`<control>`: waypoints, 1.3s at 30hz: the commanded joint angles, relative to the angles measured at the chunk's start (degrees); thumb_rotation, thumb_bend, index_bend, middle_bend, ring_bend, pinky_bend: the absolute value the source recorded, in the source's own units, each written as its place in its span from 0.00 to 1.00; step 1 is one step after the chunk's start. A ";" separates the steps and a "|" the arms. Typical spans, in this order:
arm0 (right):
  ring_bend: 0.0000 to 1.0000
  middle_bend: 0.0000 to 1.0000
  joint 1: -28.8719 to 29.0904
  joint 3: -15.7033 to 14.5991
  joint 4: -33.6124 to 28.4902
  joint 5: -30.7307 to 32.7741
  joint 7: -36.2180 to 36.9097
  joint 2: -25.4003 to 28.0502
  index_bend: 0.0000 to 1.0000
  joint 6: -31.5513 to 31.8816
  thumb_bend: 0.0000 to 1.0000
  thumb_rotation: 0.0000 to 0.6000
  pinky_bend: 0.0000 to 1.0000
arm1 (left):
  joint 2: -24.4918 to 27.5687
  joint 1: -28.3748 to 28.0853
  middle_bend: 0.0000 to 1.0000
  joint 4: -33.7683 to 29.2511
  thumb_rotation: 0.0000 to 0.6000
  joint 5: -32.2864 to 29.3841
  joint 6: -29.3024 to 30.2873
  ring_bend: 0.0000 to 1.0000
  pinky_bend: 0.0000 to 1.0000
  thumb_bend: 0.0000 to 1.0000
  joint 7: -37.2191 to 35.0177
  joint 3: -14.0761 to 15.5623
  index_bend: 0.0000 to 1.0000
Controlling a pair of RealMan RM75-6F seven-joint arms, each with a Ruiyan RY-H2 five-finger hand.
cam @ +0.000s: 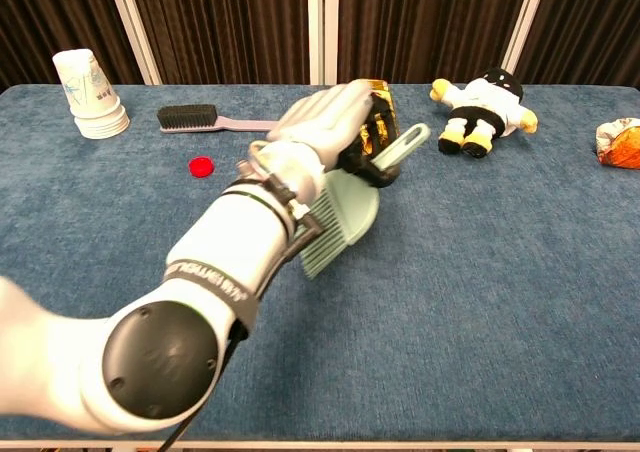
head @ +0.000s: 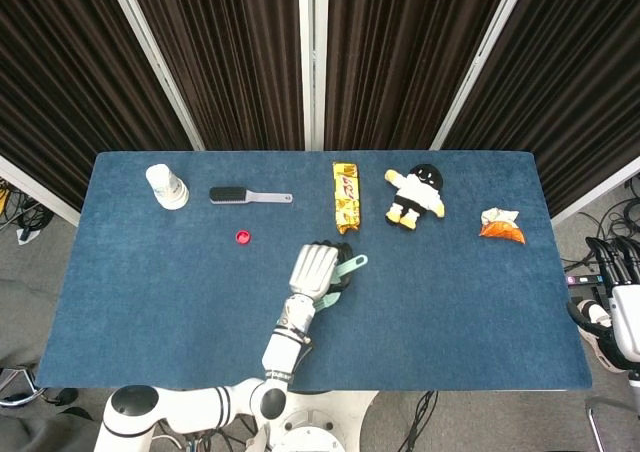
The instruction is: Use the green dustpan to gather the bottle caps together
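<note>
- Table (head: 140,302) with a blue cloth carries everything, seen from above in the head view and from the front in the chest view.
- Left hand (cam: 325,122) reaches over the middle of the table, its fingers closed around the handle of the green dustpan (cam: 340,222), which hangs tilted with its pan low and toward the robot.
- Right hand (head: 625,317) shows only at the right edge of the head view, off the table; whether its fingers are spread or curled cannot be told.
- Plush doll (head: 415,197) lies at the back right, near the yellow snack bar (head: 345,194).
- Brush (head: 250,196) lies at the back left, beside the stack of paper cups (head: 167,186).
- Orange wrapper (head: 500,224) sits near the right edge.
- Red bottle cap (head: 242,237) lies well left of the dustpan; any other caps are hidden.
</note>
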 commanded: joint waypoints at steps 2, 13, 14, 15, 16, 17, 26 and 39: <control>0.00 0.11 -0.33 0.04 0.01 0.20 0.19 0.17 0.02 0.37 0.12 1.00 0.03 | -0.18 -2.32 0.63 1.08 1.00 0.55 0.93 0.47 0.49 0.37 -0.17 -0.45 0.57; 0.00 0.11 -0.24 0.06 0.81 -0.80 1.40 -0.69 0.02 0.84 0.12 1.00 0.03 | 18.29 7.14 0.63 -9.75 1.00 9.09 3.19 0.47 0.49 0.38 -13.53 4.19 0.57; 0.00 0.11 -0.19 0.03 0.75 -1.02 1.33 -0.75 0.02 0.90 0.12 1.00 0.03 | 19.79 7.59 0.63 -9.31 1.00 9.75 2.42 0.47 0.49 0.38 -15.94 4.57 0.57; 0.00 0.11 -0.15 0.01 0.66 -1.22 1.26 -0.78 0.02 0.96 0.12 1.00 0.03 | 21.19 7.88 0.63 -8.49 1.00 10.54 1.49 0.47 0.49 0.38 -18.59 4.99 0.57; 0.00 0.11 -0.12 -0.03 0.46 -1.49 1.12 -0.76 0.02 1.06 0.12 1.00 0.03 | 22.50 8.16 0.63 -6.91 1.00 11.21 0.49 0.47 0.49 0.39 -21.82 5.34 0.57; 0.00 0.11 -0.12 -0.05 0.30 -1.64 0.94 -0.73 0.02 1.16 0.12 1.00 0.03 | 23.37 8.09 0.63 -5.54 1.00 12.28 -0.32 0.47 0.49 0.39 -24.61 5.80 0.57; 0.00 0.11 -0.71 -0.11 -2.52 -1.97 -1.80 0.35 0.02 2.20 0.12 1.00 0.03 | 24.11 5.22 0.64 14.96 1.00 22.39 -3.88 0.47 0.48 0.40 -53.91 11.64 0.58; 0.00 0.11 -1.41 -0.37 -6.94 -1.69 -6.76 0.78 0.02 2.64 0.12 1.00 0.03 | 17.76 3.10 0.64 39.56 1.00 26.94 -7.58 0.47 0.46 0.40 -75.77 18.95 0.59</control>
